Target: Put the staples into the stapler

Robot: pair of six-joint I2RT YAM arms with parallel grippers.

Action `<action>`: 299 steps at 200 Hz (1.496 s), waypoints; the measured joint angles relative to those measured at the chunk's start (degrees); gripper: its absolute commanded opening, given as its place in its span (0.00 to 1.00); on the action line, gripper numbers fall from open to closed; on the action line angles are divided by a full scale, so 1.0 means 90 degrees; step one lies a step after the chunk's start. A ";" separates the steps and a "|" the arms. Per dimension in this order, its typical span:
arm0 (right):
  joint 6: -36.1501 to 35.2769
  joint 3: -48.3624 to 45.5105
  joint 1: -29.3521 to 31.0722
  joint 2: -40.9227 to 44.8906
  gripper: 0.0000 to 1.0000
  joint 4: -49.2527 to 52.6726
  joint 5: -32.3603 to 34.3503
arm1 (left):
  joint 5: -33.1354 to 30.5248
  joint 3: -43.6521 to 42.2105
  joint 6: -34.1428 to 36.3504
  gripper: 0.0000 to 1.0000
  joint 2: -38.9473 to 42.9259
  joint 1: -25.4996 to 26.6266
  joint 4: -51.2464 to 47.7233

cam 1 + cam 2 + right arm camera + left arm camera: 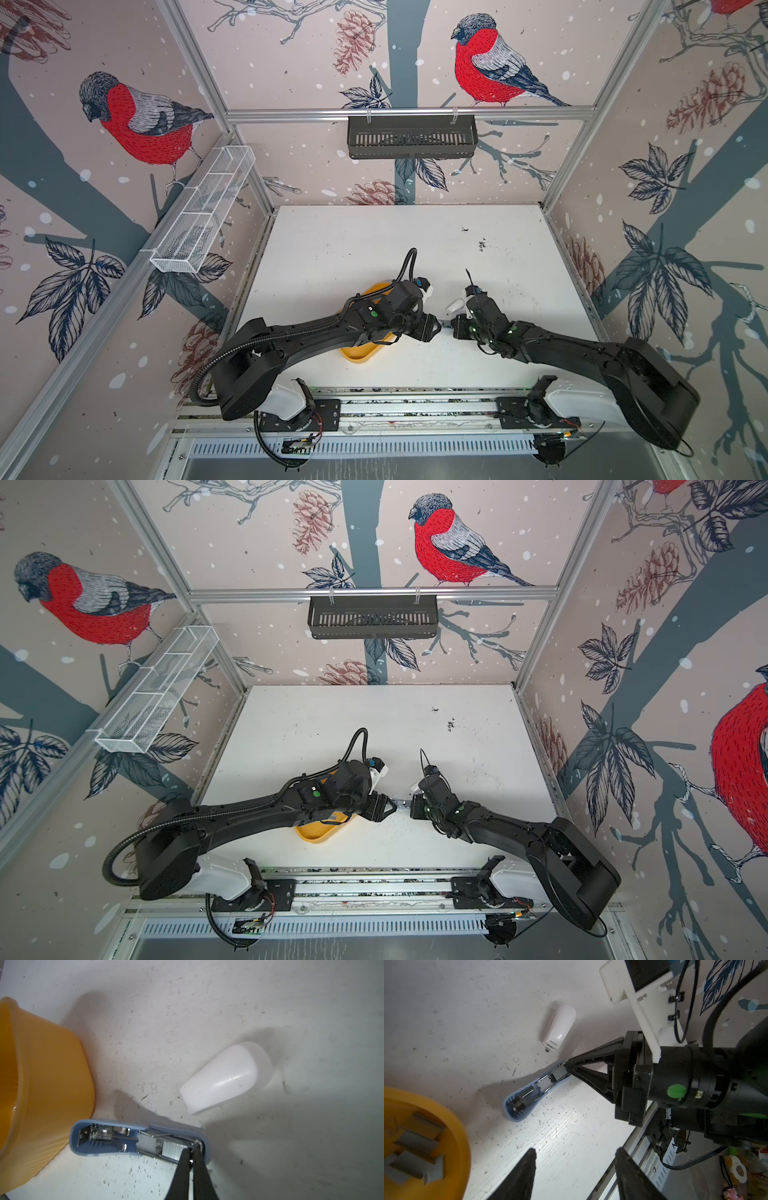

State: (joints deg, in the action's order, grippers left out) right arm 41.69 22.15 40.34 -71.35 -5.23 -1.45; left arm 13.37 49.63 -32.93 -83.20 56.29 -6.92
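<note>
Just below the centre of both top views the two arms meet tip to tip over the stapler [527,1095], and they hide most of it there. It lies opened on the tabletop [467,1012] with its channel facing up, so a strip can be dropped in from above. A white object [559,1026] lies apart, just beside it.

The right gripper [192,1153] is closed. Its tips are down at the narrow front end of the channel, against a strip [170,1149] lying in it, probably to nudge it home. Whether they pinch anything I cannot tell. The left gripper [575,1150] hangs open and empty near the stapler, likely standing by to steady it.

The spare staples [419,1140] wait in the yellow tray [361,356], lower left of centre under the left arm and near the stapler's wide end.

The stapler's long axis seems to run roughly left to right in the top views. The wide rear points left toward the tray, and the narrow front points right toward the right gripper.
</note>
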 measured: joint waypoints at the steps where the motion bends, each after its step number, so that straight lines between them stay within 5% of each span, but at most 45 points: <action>1: -0.0005 0.0000 0.0000 0.0000 0.07 0.0000 0.0000 | -0.0002 -0.0002 0.0002 0.61 -0.0002 0.0005 0.0010; 69: -0.0272 -0.0036 -0.0129 0.0248 0.05 0.0333 0.0202 | -0.0005 -0.0279 -0.0039 0.62 -0.0044 0.0138 0.0192; 166: -0.0316 -0.0427 -0.0287 0.1137 0.05 0.0923 0.0381 | 0.0165 -0.0391 -0.1239 0.67 -0.0755 0.0143 0.1416; 299: -0.0328 -0.0369 -0.0204 0.1120 0.03 0.1059 0.0585 | 0.0051 0.0374 -0.1649 0.58 -0.1887 0.0143 0.1678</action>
State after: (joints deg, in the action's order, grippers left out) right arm 38.74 18.83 38.50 -61.28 4.29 3.81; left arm 13.82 52.99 -47.77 -100.18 57.58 8.19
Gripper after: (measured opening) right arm 0.048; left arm 0.598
